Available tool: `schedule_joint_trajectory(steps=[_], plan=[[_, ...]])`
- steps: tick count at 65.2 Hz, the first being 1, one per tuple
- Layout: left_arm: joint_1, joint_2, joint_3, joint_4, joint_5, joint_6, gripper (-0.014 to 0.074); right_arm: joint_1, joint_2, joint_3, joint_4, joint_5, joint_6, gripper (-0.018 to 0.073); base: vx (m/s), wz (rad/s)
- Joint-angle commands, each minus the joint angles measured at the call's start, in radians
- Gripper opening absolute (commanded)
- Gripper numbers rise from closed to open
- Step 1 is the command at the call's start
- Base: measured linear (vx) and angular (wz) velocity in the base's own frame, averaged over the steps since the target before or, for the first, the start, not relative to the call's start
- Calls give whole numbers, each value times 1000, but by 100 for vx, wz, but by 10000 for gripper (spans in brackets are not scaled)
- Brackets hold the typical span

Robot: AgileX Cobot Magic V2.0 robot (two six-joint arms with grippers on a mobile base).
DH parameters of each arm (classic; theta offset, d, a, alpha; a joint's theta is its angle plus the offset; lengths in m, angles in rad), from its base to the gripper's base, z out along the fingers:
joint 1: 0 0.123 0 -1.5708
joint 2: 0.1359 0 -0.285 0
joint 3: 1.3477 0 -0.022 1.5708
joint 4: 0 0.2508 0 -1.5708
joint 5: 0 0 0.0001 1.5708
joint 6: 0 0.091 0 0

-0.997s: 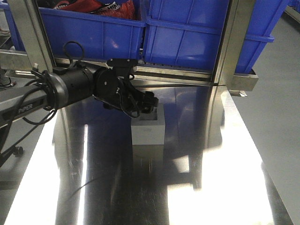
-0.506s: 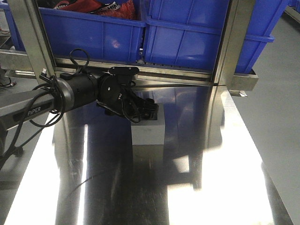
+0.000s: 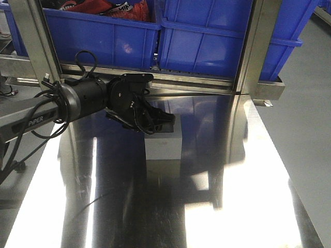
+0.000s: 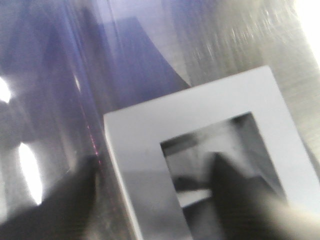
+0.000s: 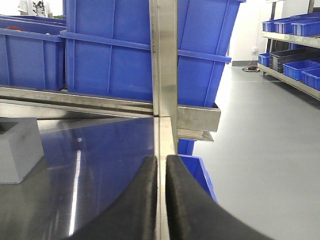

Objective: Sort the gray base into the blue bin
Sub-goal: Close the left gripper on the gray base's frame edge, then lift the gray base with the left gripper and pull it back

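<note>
The gray base (image 3: 164, 147) stands on the steel table, its recessed face up. My left gripper (image 3: 162, 122) is down on its top and open. In the left wrist view the gripper (image 4: 152, 167) straddles one thick border of the gray base (image 4: 200, 105): one finger is in the recess, the other outside the wall. A gap shows beside each finger. Two blue bins (image 3: 217, 31) stand on the rack behind the table; I cannot tell which is the task's bin. My right gripper (image 5: 161, 161) is shut on nothing, at the table's right edge, with the gray base (image 5: 17, 150) far to its left.
The left bin (image 3: 98, 36) holds red and dark items. Steel uprights (image 3: 256, 46) and a cross rail (image 3: 207, 82) stand in front of the bins. A smaller blue bin (image 5: 196, 172) sits below the table's right edge. The steel table (image 3: 207, 206) is shiny.
My left gripper has dropped lower onto the gray base and its arm has swung a little down and right. The base has stayed in place.
</note>
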Motion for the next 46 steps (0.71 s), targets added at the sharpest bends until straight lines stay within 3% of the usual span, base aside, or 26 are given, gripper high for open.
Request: schedule_joint_trajectory(steps=[1, 11, 27, 46], plan=[[-3, -50, -22, 7, 28, 0, 167, -4, -9, -4, -6, -78, -7, -4, 0, 0], [-3, -50, -22, 8, 28, 0, -10, -4, -9, -4, -6, -78, -7, -4, 0, 0], [-4, -97, -22, 26, -33, 2, -6, -4, -9, -4, -6, -78, -7, -4, 0, 0], [-26, -325, 63, 37, -192, 0, -5, -4, -9, -4, -6, -78, -7, -4, 0, 0]])
